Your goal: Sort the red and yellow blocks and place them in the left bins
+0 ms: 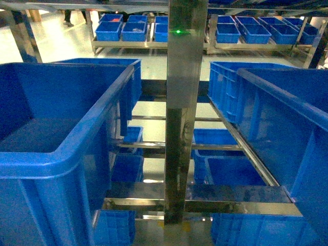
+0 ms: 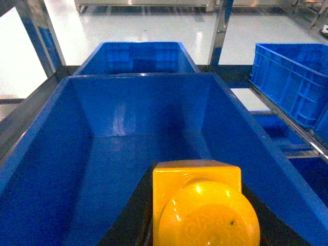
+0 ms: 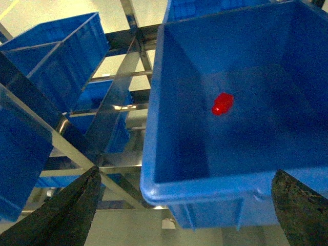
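The chunky orange-yellow block (image 2: 205, 205), one round stud facing the camera, sits between the dark fingers of my left gripper (image 2: 197, 220), which is shut on it. It hangs over the near end of a deep blue left bin (image 2: 82, 154), whose floor is bare. A second left bin (image 2: 138, 56) stands behind it. A small red block (image 3: 222, 103) lies on the floor of another deep blue bin (image 3: 154, 154). My right gripper (image 3: 187, 215) is open, its fingers wide apart above that bin's near rim. Neither gripper shows in the head view.
A steel post (image 1: 182, 102) with a green light rises in the middle of the rack. The left bin (image 1: 61, 148) and right bins (image 1: 287, 118) flank it on steel rails. Smaller blue crates (image 1: 230, 169) sit on a lower shelf, with several more (image 1: 123, 31) on far racks.
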